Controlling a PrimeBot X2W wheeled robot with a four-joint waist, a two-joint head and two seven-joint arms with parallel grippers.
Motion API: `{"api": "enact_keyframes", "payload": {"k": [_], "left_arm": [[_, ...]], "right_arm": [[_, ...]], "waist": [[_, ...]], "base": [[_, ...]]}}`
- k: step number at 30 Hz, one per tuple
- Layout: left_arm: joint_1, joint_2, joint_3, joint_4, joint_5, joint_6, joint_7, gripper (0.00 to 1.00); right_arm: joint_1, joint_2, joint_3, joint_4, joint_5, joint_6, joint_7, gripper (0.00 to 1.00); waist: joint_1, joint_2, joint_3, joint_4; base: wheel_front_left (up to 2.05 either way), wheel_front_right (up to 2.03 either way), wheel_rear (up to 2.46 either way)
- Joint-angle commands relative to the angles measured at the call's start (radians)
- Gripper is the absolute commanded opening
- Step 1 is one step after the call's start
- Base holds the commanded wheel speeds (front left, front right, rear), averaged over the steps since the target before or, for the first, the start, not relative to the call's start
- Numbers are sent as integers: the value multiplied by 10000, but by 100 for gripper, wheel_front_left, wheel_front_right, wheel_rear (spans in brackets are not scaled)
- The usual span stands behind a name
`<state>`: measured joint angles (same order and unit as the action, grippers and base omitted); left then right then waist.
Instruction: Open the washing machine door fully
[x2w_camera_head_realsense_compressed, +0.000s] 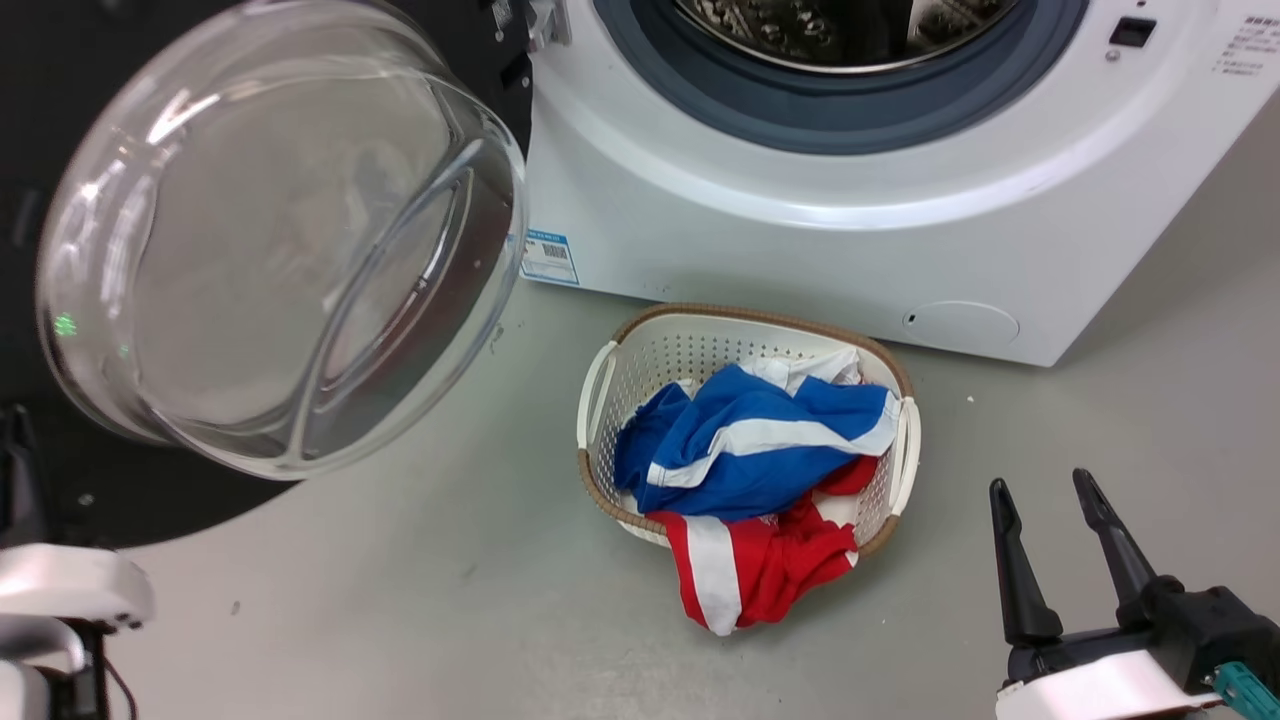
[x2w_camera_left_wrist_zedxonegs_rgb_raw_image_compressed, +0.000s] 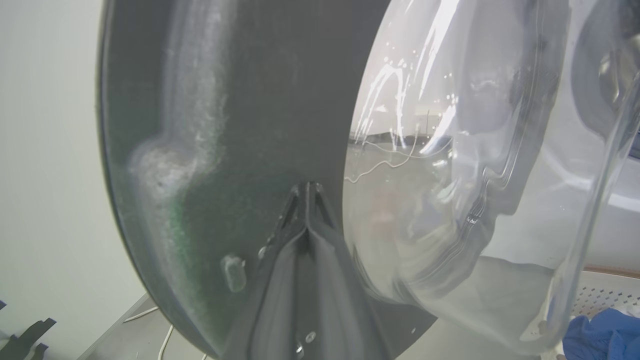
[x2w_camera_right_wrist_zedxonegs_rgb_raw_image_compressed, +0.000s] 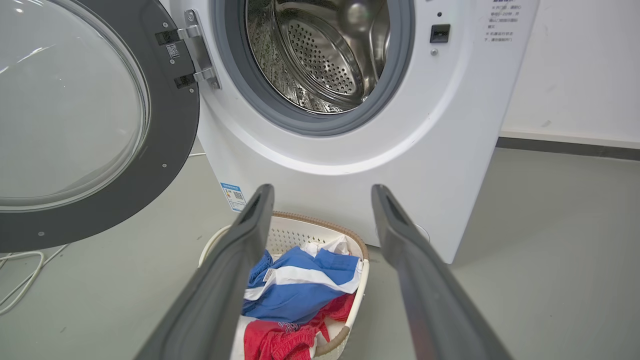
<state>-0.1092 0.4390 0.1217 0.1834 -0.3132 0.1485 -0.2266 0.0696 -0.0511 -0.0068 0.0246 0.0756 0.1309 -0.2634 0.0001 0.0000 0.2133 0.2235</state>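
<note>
Left gripper (x2w_camera_left_wrist_zedxonegs_rgb_raw_image_compressed: 307, 192) tips blur into the washing machine door (x2w_camera_left_wrist_zedxonegs_rgb_raw_image_compressed: 240, 100).

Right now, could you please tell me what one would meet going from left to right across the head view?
washing machine door → laundry basket → right gripper

My left pincer (x2w_camera_left_wrist_zedxonegs_rgb_raw_image_compressed: 307, 192) is a blur against the black rim of the door (x2w_camera_left_wrist_zedxonegs_rgb_raw_image_compressed: 260, 100); whether it touches I cannot tell. In the head view the door runs off the left edge and the drum (x2w_camera_head_realsense_compressed: 800, 30) off the top. The print on the sticker (x2w_camera_head_realsense_compressed: 549, 257) is too small to read. The blue cloth (x2w_camera_head_realsense_compressed: 740, 440) hides part of the red cloth (x2w_camera_head_realsense_compressed: 770, 570).
</note>
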Motion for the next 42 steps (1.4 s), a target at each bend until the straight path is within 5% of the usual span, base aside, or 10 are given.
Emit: {"api": "enact_keyframes", "payload": {"k": [1,14,26,33,42], "left_arm": [[-338,211,220,238,-119,-25,-70,0],[-1903,1196,909,2721,-771,-754,-270,0],[-3021,1402,1131,4885,-601,-1537,-382,0],[-2477,1019,1487,4292,176,-1806,-387,0],[-1281,-129,1623,1631,1243,-2090,-389,0]], "right_arm": [[-219,11,1,-52,-78,-2,-18,100],[-611,-97,-11,-84,-240,-2,-18,100],[-690,-49,-98,80,-255,-2,-18,100],[-429,1,-160,171,-154,-2,-18,100],[-7,19,-267,65,164,-2,-18,100]], "waist": [[-1,0,195,-38],[-1,0,898,-192],[-1,0,848,-338],[-1,0,248,-373],[-1,0,-838,-458]], "base": [[0,0,0],[0,0,0],[0,0,0],[0,0,0],[0,0,0]]}}
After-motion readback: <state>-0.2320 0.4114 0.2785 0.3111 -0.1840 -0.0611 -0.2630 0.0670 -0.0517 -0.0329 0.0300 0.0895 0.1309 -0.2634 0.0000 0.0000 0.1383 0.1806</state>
